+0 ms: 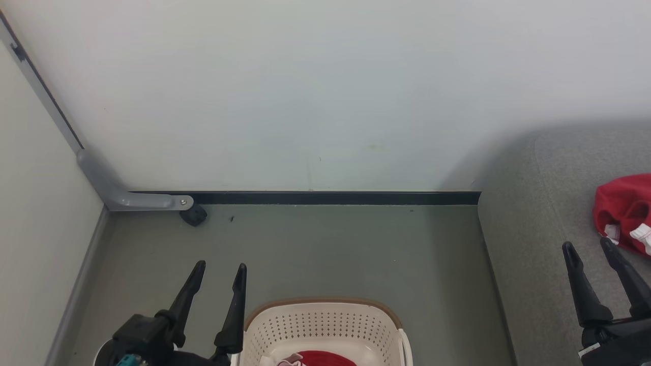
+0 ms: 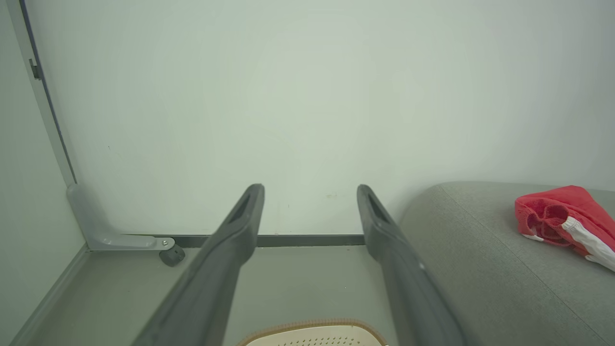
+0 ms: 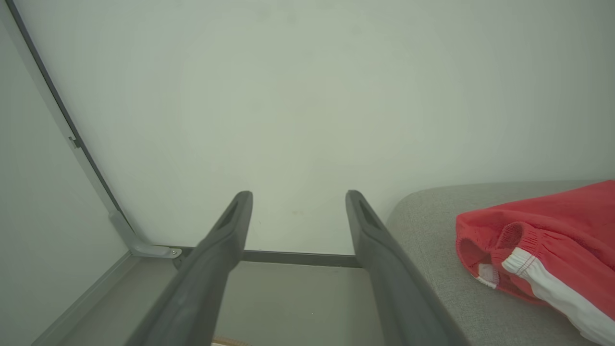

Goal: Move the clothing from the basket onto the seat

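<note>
Basket (image 1: pixel 325 325) on floor (image 1: pixel 330 249), red garment (image 1: pixel 325 358) inside; red shorts (image 1: pixel 623 213) w/ white stripe on sofa seat (image 1: pixel 539 229). L gripper (image 1: pixel 222 264), R gripper (image 1: pixel 586 242): both spread apart, holding nothing.

My dark fingers (image 2: pixel 230 250): smooth, matt, plastic by the look.
Oval cream basket (image 1: pixel 325 328): perforated plastic, brown woven-look rim.
Red clothing (image 3: pixel 552 221): soft cloth, ribbed white trim.
Grey seat (image 1: pixel 534 229): coarse matt fabric.

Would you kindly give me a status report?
Left gripper open, right gripper open, both empty. One red garment on the seat, second garment in the basket. Nothing in the way.
</note>
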Tool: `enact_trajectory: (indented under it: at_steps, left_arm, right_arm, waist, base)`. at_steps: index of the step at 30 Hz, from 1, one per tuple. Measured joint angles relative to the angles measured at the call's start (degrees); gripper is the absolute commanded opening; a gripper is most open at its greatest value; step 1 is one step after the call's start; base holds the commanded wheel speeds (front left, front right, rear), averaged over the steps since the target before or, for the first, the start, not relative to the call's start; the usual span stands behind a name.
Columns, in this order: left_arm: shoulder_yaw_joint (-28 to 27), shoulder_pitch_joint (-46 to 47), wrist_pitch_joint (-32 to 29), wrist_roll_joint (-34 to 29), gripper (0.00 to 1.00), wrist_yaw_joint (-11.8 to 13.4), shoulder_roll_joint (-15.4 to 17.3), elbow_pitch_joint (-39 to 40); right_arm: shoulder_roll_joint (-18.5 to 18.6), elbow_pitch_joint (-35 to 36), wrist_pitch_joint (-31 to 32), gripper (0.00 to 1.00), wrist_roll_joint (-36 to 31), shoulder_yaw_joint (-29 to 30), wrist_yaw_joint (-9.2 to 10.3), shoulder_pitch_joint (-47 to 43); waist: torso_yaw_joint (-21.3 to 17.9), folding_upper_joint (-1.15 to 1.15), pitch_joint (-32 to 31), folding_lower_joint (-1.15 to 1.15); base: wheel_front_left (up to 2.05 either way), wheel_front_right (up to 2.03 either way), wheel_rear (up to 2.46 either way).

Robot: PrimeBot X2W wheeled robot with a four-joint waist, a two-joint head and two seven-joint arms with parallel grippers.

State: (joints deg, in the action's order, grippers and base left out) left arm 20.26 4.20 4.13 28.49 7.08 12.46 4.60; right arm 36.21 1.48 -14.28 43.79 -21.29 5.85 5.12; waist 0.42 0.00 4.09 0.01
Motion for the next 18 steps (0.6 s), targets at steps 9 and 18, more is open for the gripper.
enact_trajectory:
  at_steps: [9,18]
  left_arm:
    - [-0.8,0.0,0.0,-0.8,1.00,0.0,-1.4,1.0]
    - [-1.0,0.0,0.0,-0.9,1.00,0.0,-2.1,1.0]
  right_arm:
    - [-0.2,0.6,0.0,1.00,-1.3,1.3,0.20,0.0]
    - [-0.7,1.2,0.0,1.00,-1.6,2.0,0.20,0.0]
  waist:
    - [-0.2,0.00,1.3,0.00]
    - [-0.2,0.00,2.1,0.00]
  base:
    - [0.00,0.00,0.00]
    - [0.00,0.00,0.00]
